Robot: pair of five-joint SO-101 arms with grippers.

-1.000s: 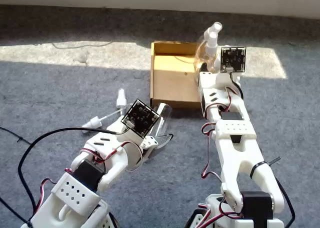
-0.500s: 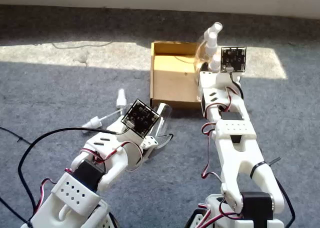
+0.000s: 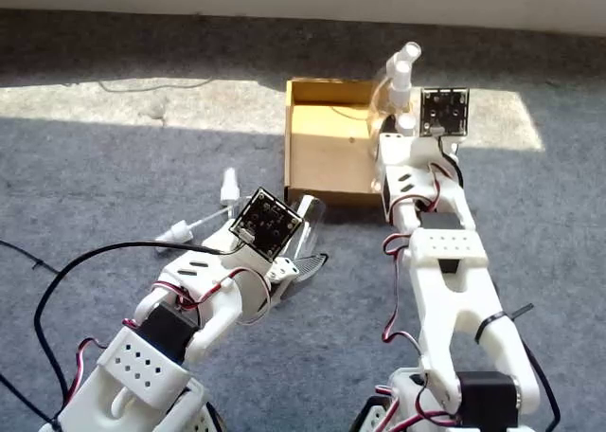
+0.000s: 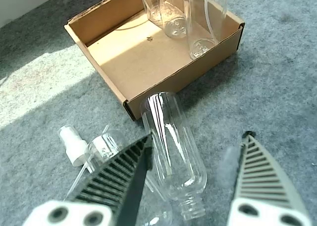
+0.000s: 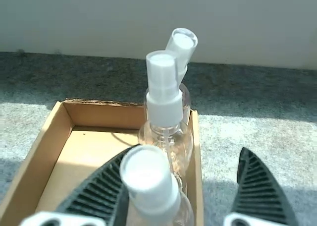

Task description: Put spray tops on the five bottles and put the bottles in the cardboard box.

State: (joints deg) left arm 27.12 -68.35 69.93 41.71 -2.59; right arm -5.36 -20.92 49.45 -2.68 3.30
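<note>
The cardboard box (image 3: 327, 181) lies open at the far middle of the carpet. Three clear bottles with white spray tops (image 3: 400, 77) stand along its right side. My right gripper (image 5: 190, 154) is open just above that side, and the nearest capped bottle (image 5: 148, 184) stands against one of its fingers (image 5: 96, 194). Behind it stand two more capped bottles (image 5: 163, 94). A topless clear bottle (image 4: 173, 151) lies on the carpet in front of the box, between the fingers of my open left gripper (image 4: 198, 137). A loose spray top (image 4: 73, 145) lies beside it.
Two loose spray tops (image 3: 229, 184) (image 3: 177, 231) lie on the grey carpet left of the left gripper (image 3: 305, 260). Another clear piece (image 4: 106, 144) lies partly under a left finger. A wall runs behind the box.
The right arm has shifted very slightly; the left arm and the lying bottle have stayed put.
</note>
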